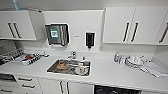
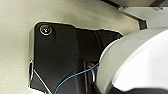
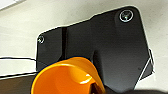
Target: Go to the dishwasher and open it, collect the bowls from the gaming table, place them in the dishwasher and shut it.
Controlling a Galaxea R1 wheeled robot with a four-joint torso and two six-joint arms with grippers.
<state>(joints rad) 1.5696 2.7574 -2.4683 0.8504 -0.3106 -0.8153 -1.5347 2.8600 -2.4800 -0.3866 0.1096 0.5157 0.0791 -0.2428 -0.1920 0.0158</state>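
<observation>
Faces a white kitchen counter (image 1: 107, 72) with one steel sink (image 1: 53, 67) set into it and one tap (image 1: 73, 54) behind. Finds the dishwasher (image 1: 117, 90) at the lower edge of the head view, under the counter and right of the white cabinet doors: a dark opening with what looks like rack wire, so probably already open. Counts one stack of white plates (image 1: 133, 62) on the right of the counter, one drying rack (image 1: 28, 59) on the left, one paper-towel dispenser (image 1: 57, 34) and one black soap dispenser (image 1: 90, 39) on the wall. Counts no plainly blue bowls anywhere. Sees one pale round vessel (image 2: 140, 62) large in the left wrist view, possibly a bowl, though reading grey-white, and one orange cup (image 3: 66, 77) close in the right wrist view. Judges that the left gripper (image 2: 110, 90) and the right gripper (image 3: 100, 89) are each closed on something. Judges such bowls light, stiff, smooth-sided and likely slippery if wet, breakable if ceramic; best pinched across the rim, one pad inside and one outside, kept level. Judges the dishwasher door heavier, hinged low, best taken at its top edge.
</observation>
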